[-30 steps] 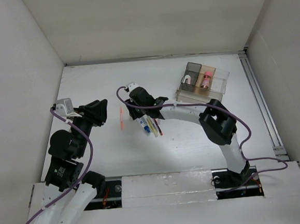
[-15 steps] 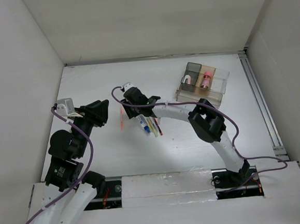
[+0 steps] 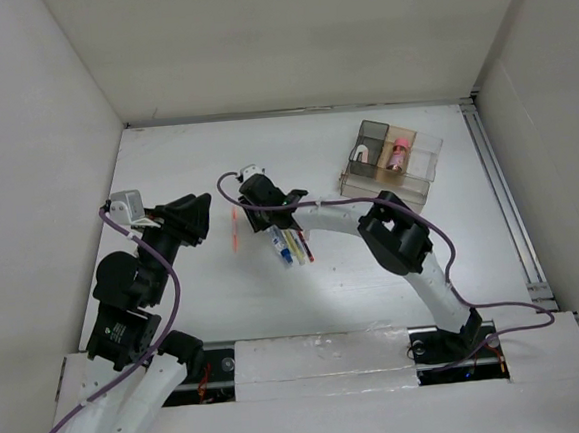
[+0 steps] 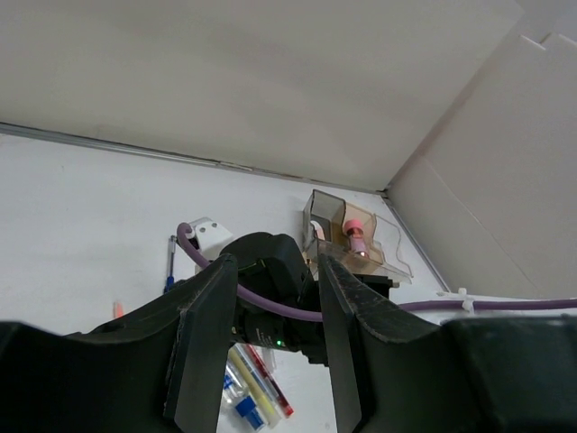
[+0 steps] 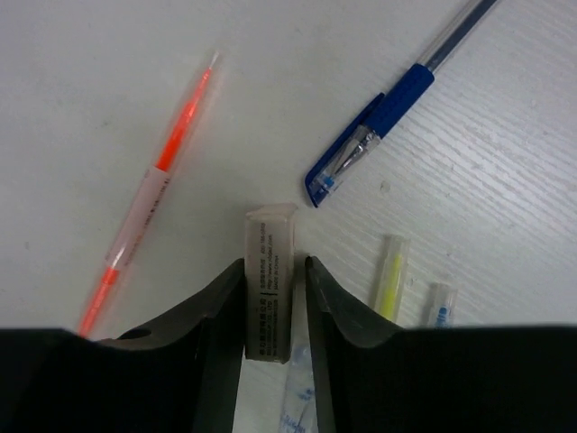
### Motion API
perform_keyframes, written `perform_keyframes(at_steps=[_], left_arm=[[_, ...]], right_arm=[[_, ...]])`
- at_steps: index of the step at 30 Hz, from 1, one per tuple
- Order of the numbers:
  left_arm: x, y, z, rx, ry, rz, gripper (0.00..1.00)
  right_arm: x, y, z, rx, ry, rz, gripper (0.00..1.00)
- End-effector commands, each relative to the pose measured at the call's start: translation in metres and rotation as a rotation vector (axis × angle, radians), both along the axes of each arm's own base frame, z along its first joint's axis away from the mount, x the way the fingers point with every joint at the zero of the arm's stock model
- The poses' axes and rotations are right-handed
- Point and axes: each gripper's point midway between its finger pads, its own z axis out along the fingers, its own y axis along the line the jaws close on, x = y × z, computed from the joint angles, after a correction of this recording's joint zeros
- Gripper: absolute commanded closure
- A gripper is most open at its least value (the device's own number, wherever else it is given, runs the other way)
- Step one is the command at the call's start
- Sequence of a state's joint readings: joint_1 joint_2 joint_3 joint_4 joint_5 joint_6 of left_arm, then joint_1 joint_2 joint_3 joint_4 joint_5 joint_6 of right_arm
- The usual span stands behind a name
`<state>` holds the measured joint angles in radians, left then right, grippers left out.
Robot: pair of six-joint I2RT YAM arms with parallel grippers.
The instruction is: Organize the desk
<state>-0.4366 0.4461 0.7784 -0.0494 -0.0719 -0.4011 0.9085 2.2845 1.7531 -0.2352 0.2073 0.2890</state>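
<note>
The desk (image 3: 194,154) is a white tabletop walled by white panels. My right gripper (image 3: 264,210) hangs low over it, closing on a small whitish rectangular block (image 5: 269,280) with printed text, not yet gripped between its narrow jaws (image 5: 273,266). An orange pen (image 3: 234,229) lies just to its left, also in the right wrist view (image 5: 153,189). A blue pen (image 5: 388,117) lies beyond the block. A cluster of pens (image 3: 290,245) lies beside the gripper. My left gripper (image 3: 194,219) is open and empty above the desk's left side, its jaws (image 4: 277,266) well apart.
A clear compartmented tray (image 3: 390,158) with a pink item and a white item stands at the back right; it also shows in the left wrist view (image 4: 347,239). A metal rail (image 3: 504,200) runs along the right edge. White walls close the left, back and right sides.
My right gripper has moved a little to the left, toward the orange pen, and the right elbow followed. The left arm has not moved.
</note>
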Motion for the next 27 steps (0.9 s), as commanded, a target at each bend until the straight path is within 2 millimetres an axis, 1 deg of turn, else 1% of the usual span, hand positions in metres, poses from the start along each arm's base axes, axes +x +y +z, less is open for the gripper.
perform_keyframes(at_steps=[1,2,3,4,5,6,7,9,10,11,12,13,14,15,16,17,18,19,20,21,22,24,25,27], left_arm=[[-0.005,0.001,0.014,-0.011,-0.060,-0.010,0.63],[-0.005,0.001,0.015,-0.011,-0.060,-0.009,0.63],[-0.004,0.000,0.016,-0.010,-0.059,-0.012,0.63],[-0.004,-0.001,0.016,-0.009,-0.058,-0.016,0.63],[-0.005,-0.002,0.016,-0.006,-0.059,-0.025,0.63],[-0.005,-0.002,0.013,-0.005,-0.058,-0.024,0.63],[-0.005,-0.001,0.013,-0.005,-0.059,-0.017,0.63],[-0.004,0.000,0.014,-0.006,-0.057,-0.013,0.62],[-0.004,-0.001,0.014,-0.006,-0.056,-0.016,0.63],[-0.005,-0.003,0.015,-0.002,-0.059,-0.026,0.63],[-0.006,-0.002,0.014,-0.003,-0.062,-0.028,0.63],[-0.006,-0.002,0.013,-0.002,-0.059,-0.028,0.62],[-0.006,-0.002,0.013,-0.003,-0.060,-0.025,0.62],[-0.006,-0.002,0.014,-0.004,-0.060,-0.025,0.63],[-0.006,-0.002,0.015,-0.004,-0.061,-0.028,0.63],[-0.007,-0.005,0.015,0.000,-0.062,-0.043,0.63],[-0.008,-0.005,0.015,-0.001,-0.066,-0.046,0.63],[-0.008,-0.005,0.014,-0.001,-0.065,-0.046,0.62],[-0.009,-0.004,0.020,-0.012,-0.090,-0.044,0.62],[-0.009,-0.004,0.022,-0.013,-0.091,-0.044,0.62],[-0.008,-0.004,0.021,-0.011,-0.087,-0.042,0.62],[-0.009,-0.006,0.019,-0.002,-0.083,-0.054,0.62],[-0.009,-0.006,0.019,-0.003,-0.084,-0.052,0.62],[-0.008,-0.004,0.020,-0.007,-0.090,-0.043,0.62]], right_arm=[[0.000,-0.006,-0.004,0.001,-0.008,-0.036,0.64],[-0.001,-0.007,-0.006,0.002,-0.004,-0.037,0.70],[0.001,-0.003,0.003,0.027,-0.020,-0.035,0.78],[0.001,0.000,0.008,0.047,-0.028,-0.028,0.83],[-0.003,0.006,0.014,0.080,-0.040,-0.011,0.86],[-0.003,0.008,0.025,0.108,-0.058,-0.007,0.88],[-0.002,0.011,0.054,0.163,-0.096,0.002,0.89],[0.003,0.010,0.084,0.261,-0.140,0.018,0.90],[0.002,0.008,0.114,0.331,-0.152,0.033,0.90],[0.015,-0.003,0.133,0.385,-0.179,0.016,0.90],[0.019,-0.013,0.145,0.416,-0.188,0.008,0.90],[0.019,-0.025,0.141,0.424,-0.171,0.000,0.90],[0.024,-0.039,0.162,0.455,-0.202,-0.016,0.90],[0.042,-0.064,0.167,0.462,-0.222,-0.063,0.89],[0.047,-0.081,0.158,0.454,-0.203,-0.088,0.89],[0.052,-0.094,0.163,0.471,-0.195,-0.096,0.89],[0.070,-0.125,0.159,0.467,-0.195,-0.151,0.89],[0.077,-0.140,0.154,0.466,-0.185,-0.178,0.89],[0.085,-0.158,0.143,0.443,-0.162,-0.215,0.89],[0.093,-0.174,0.139,0.432,-0.150,-0.246,0.90],[0.110,-0.207,0.135,0.413,-0.157,-0.315,0.90],[0.123,-0.238,0.132,0.391,-0.155,-0.377,0.91],[0.133,-0.264,0.132,0.376,-0.167,-0.426,0.91],[0.140,-0.287,0.132,0.357,-0.174,-0.470,0.92]])
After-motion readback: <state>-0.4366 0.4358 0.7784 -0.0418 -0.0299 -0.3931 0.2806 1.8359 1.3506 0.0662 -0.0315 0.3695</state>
